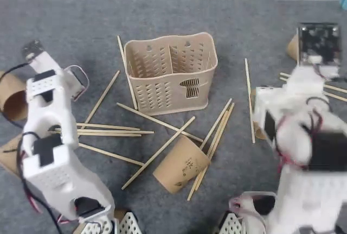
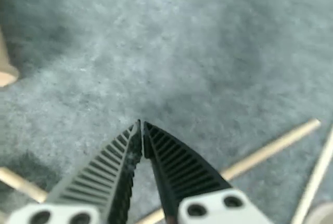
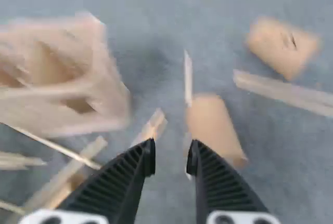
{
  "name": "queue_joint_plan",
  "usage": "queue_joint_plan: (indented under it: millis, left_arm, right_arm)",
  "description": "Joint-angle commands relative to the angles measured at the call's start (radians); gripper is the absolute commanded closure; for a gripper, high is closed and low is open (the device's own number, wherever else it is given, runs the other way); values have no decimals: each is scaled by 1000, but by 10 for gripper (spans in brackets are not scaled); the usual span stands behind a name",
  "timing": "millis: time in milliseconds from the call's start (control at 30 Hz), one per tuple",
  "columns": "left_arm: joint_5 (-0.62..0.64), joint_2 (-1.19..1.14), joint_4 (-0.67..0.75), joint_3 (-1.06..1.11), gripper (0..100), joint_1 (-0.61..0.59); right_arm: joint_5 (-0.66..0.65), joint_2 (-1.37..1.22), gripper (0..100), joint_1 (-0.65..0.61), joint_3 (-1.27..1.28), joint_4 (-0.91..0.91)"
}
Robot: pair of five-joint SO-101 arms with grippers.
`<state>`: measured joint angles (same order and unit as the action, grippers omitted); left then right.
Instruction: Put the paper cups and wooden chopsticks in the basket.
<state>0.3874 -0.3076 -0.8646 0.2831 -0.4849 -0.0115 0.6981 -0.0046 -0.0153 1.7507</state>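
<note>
The left end effector [image 2: 141, 128] is clenched, its ribbed jaws meeting at the tips with nothing between them. It hangs over a bare patch of the grey worktop [image 2: 208, 52], with one chopstick [image 2: 270, 148] lying close beyond it. The right end effector [image 3: 170, 157] is released, its jaws apart and empty, and it points toward a paper cup [image 3: 213, 125] lying on its side just ahead. A loose stick [image 3: 187, 76] lies just past that cup, a second cup [image 3: 281, 47] is farther off, and the basket [image 3: 57, 78] stands to one side. In the high view the basket stands upright near the middle of the worktop. Both of its compartments look empty, as far as the open top and pierced wall let one see. Around it the goods lie scattered. A middle cup [image 1: 181, 164] is tipped over in front of it among several crossed chopsticks [image 1: 108, 131]. Another cup [image 1: 11, 95] lies at the left edge beside the left arm, and more sticks lie on the right beside the right arm. I judge the task barely begun: neither arm carries anything, nothing appears to have been delivered, and every cup and chopstick in sight is yet to be picked up and dropped into the basket.
</note>
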Motion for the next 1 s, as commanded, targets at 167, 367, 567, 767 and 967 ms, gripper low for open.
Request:
queue_joint_plan:
  millis: [167,367,567,767,967]
  left_arm:
    - [-101,331,236,292,988,68]
    - [-115,348,259,317,987,74]
    - [-118,348,259,317,987,74]
    - [-120,348,259,318,987,75]
    - [-120,348,259,318,987,75]
  right_arm:
    - [-463,39,859,228,414,-335]
    - [-678,39,694,352,683,-559]
    - [-839,41,698,381,921,-737]
    - [-853,41,697,381,1059,-924]
    - [-855,28,699,340,1134,-1047]
